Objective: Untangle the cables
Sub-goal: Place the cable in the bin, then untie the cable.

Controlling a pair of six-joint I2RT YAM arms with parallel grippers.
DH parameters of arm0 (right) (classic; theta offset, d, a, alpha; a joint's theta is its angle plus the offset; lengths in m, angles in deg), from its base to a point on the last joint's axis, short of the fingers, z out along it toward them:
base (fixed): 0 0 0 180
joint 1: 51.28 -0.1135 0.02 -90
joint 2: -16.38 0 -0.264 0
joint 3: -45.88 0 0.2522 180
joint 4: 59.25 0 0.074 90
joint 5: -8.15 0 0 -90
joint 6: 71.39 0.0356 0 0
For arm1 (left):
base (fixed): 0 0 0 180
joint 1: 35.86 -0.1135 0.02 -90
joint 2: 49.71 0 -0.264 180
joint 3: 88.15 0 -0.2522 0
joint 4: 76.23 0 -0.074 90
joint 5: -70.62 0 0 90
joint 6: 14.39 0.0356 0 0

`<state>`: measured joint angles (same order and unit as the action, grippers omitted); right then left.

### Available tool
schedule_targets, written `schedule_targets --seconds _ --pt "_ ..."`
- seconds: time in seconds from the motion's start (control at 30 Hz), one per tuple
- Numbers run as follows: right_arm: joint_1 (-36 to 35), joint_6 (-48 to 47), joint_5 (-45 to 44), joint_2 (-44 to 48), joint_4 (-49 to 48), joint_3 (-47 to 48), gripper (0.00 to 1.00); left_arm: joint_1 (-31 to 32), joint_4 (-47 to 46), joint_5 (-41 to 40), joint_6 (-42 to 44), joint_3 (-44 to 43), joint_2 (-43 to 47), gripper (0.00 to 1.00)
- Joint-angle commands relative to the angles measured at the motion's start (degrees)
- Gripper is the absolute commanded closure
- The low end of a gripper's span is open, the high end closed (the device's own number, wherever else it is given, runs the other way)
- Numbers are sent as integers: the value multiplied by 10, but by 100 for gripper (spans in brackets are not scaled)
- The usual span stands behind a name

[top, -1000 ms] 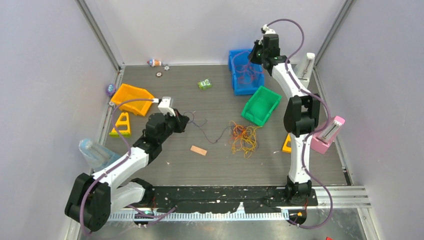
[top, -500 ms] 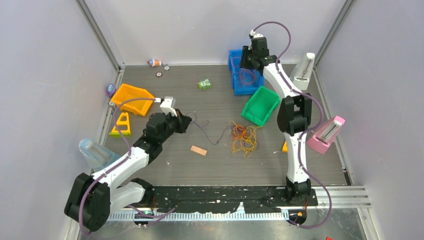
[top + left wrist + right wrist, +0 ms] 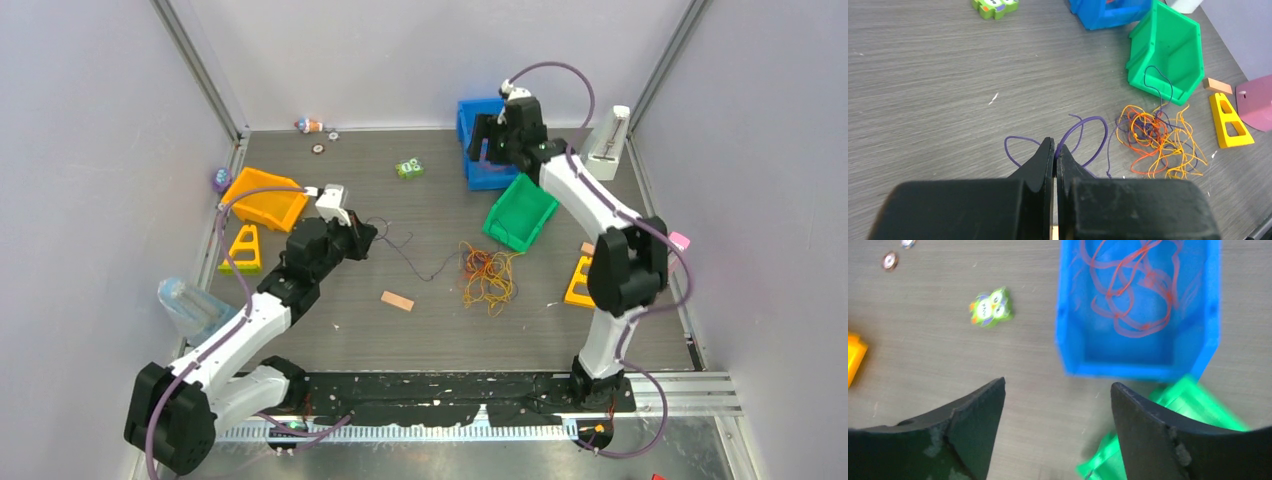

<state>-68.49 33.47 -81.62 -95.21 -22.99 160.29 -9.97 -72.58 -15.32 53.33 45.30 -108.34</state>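
the left gripper is pinched fully shut on the purple cable, whose loops spring out just past its tips and trail across the table toward the tangle of orange, red and purple cables lying near the green bin; the right gripper hangs wide open and empty by the near wall of the blue bin, where a red cable lies coiled on its own, so one strand looks sorted already and the purple one seems to be the strand in hand; the main risk, as i judge it, is that nothing pins the tangle, the right gripper being well apart from it, so a pull on the purple cable may drag the whole bunch along or cinch a knot tighter instead of freeing the strand; a thin purple loop also lies against the green bin's front and could snag on its lip or tug the bin; and a wire this fine, held only at the fingertips, could slip out under a sharp pull
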Motion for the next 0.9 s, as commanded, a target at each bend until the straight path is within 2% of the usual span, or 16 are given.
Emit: schedule_targets --seconds 0.0,0.2,0.3,0.63,0.8,0.87 --pt "-76 59 -40 151 -136 -199 15 2 29 -55 20 -33 40 100" --pt "-155 54 -77 250 -141 -343 14 2 39 -66 29 -43 74 100" --pt "-161 50 -47 289 -142 -402 20 2 51 -65 33 -54 82 100" --pt "-185 52 -48 295 -128 -522 27 2 79 -72 29 -99 96 100" --pt "-191 77 -51 303 -139 -567 26 2 117 -98 26 -145 108 100" --pt "-191 84 -60 303 -136 -575 26 2 150 -135 37 -173 119 100"
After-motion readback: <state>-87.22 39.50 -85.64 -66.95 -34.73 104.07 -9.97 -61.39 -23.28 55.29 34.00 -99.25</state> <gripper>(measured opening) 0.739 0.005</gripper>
